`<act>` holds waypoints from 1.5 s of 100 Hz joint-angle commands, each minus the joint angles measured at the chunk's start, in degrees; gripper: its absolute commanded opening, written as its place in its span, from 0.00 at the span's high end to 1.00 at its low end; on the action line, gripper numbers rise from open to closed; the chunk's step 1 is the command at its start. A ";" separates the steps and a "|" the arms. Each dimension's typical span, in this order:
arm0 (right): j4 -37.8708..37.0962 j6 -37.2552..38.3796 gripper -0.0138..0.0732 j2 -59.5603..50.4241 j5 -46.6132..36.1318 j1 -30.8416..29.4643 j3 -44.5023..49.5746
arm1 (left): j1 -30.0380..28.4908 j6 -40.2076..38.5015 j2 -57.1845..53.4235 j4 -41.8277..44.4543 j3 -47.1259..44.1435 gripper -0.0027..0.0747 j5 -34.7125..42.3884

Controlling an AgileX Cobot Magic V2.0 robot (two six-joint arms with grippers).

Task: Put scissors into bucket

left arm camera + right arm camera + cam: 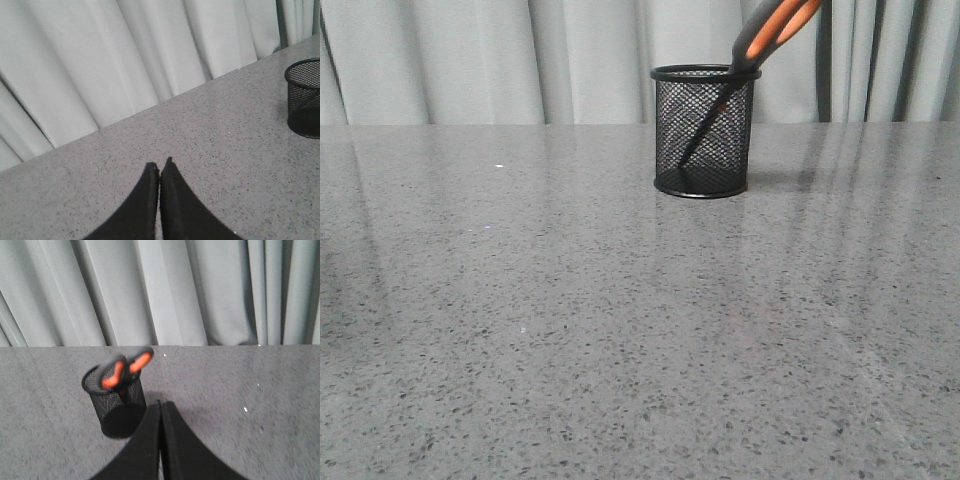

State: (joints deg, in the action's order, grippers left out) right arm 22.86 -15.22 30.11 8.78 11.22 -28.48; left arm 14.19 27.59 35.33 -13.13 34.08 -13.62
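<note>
Bucket point(705, 130) upright on the table point(570, 330), toward the far edge and a little right of the middle, with curtains point(520, 60) hanging behind that edge. Scissors point(760, 45) standing in the bucket, blades down inside it with the tip toward the left of its base, handles leaning out over the rim up and to the right. Nearer the front edge, only bare tabletop in the front view.
</note>
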 commanded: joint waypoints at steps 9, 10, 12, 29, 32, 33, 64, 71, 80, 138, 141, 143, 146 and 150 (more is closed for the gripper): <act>0.88 -0.41 0.92 -10.23 -5.64 0.04 8.31 | -0.19 -0.47 -10.70 -6.66 -13.24 0.99 17.64; 1.03 -0.41 0.92 -10.58 -5.64 0.04 8.98 | -0.19 -0.47 -11.06 -6.86 -14.15 0.99 18.24; 1.18 -0.41 0.92 -11.54 -5.75 0.04 9.90 | -0.19 -0.47 -12.11 -7.22 -15.38 0.99 18.83; 1.32 -0.41 0.92 -15.32 -6.10 0.04 13.86 | -0.19 -0.47 -17.65 -9.32 -20.58 0.99 21.44; 1.32 -0.41 0.92 -15.35 -6.19 0.04 14.03 | -0.19 -0.47 -17.90 -9.32 -20.68 0.99 21.57; 1.32 -0.41 0.92 -15.35 -6.19 0.04 14.18 | -0.19 -0.47 -17.90 -9.32 -20.70 0.99 21.57; 1.32 -0.41 0.92 -15.35 -6.07 0.04 14.87 | -0.19 -0.47 -17.90 -9.32 -20.68 0.99 21.57; 1.32 -0.41 0.92 -15.35 -6.07 0.04 14.87 | -0.19 -0.47 -17.90 -9.32 -20.68 0.99 21.57; 1.32 -0.41 0.92 -15.35 -6.07 0.04 14.87 | -0.19 -0.47 -17.90 -9.32 -20.68 0.99 21.57; 1.32 -0.41 0.92 -15.35 -6.07 0.04 14.87 | -1.92 -0.61 -20.03 -8.80 -22.97 0.99 21.18; 1.32 -0.41 0.92 -15.35 -6.07 0.04 14.87 | -2.80 -1.13 -21.14 -8.80 -23.92 0.99 20.94; 1.32 -0.41 0.92 -15.35 -6.07 0.04 14.87 | -3.58 -1.78 -22.09 -8.44 -24.70 0.99 20.94; 1.32 -0.41 0.92 -15.35 -6.07 0.04 14.87 | -5.01 -4.06 -23.87 -6.42 -26.16 0.99 20.68; 1.32 -0.41 0.92 -15.35 -6.07 0.04 14.87 | -6.52 -7.59 -25.94 -3.65 -27.75 0.99 20.36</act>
State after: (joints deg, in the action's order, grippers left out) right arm 24.16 -15.32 14.57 6.99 11.22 -12.05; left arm 10.56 25.56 12.57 -20.52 7.76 3.87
